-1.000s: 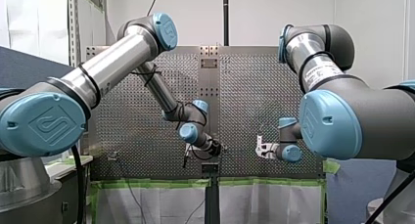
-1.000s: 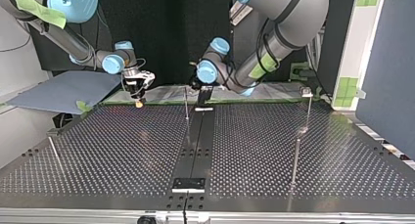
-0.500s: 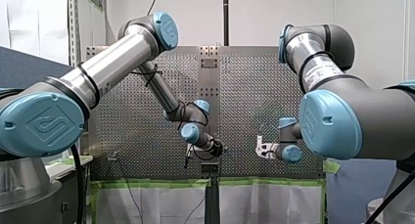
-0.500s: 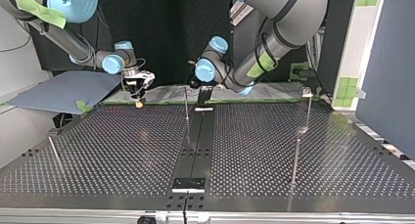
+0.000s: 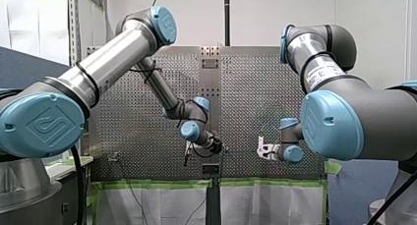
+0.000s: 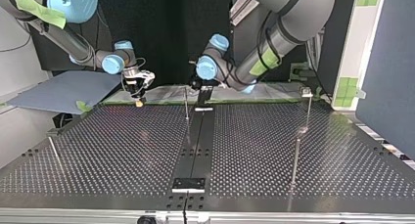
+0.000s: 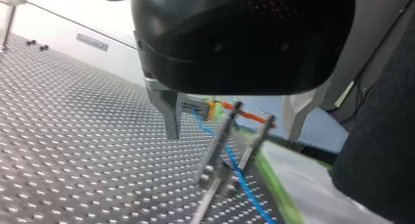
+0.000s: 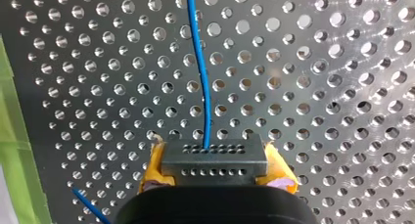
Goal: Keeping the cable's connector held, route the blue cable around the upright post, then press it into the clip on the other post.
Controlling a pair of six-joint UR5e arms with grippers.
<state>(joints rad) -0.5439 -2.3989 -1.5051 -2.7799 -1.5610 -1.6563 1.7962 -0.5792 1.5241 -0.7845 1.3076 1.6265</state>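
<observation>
In the right wrist view my right gripper (image 8: 215,168) is shut with its yellow pads (image 8: 152,166) on a dark grey connector (image 8: 214,154). The blue cable (image 8: 200,67) runs from the connector straight ahead over the perforated plate. My left gripper (image 7: 235,128) is open, its metal fingers (image 7: 171,117) apart. Ahead of it, seen between the fingers, stand the two prongs of a clip on a thin metal post (image 7: 219,142) with the blue cable (image 7: 234,166) passing by them. From across the table my left gripper (image 6: 196,83) hangs near a thin post (image 6: 186,104), and my right gripper (image 6: 139,93) is at that view's left.
A tall post with a small head (image 6: 296,155) stands at the top view's right and a short leaning pin (image 6: 54,151) at its left. A dark rail (image 6: 197,145) runs down the plate's middle. Green tape (image 8: 14,150) edges the plate beside my right gripper.
My right arm's elbow and wrist have shifted slightly, its gripper edging a little up and to the left in the front view. My left arm has stayed still.
</observation>
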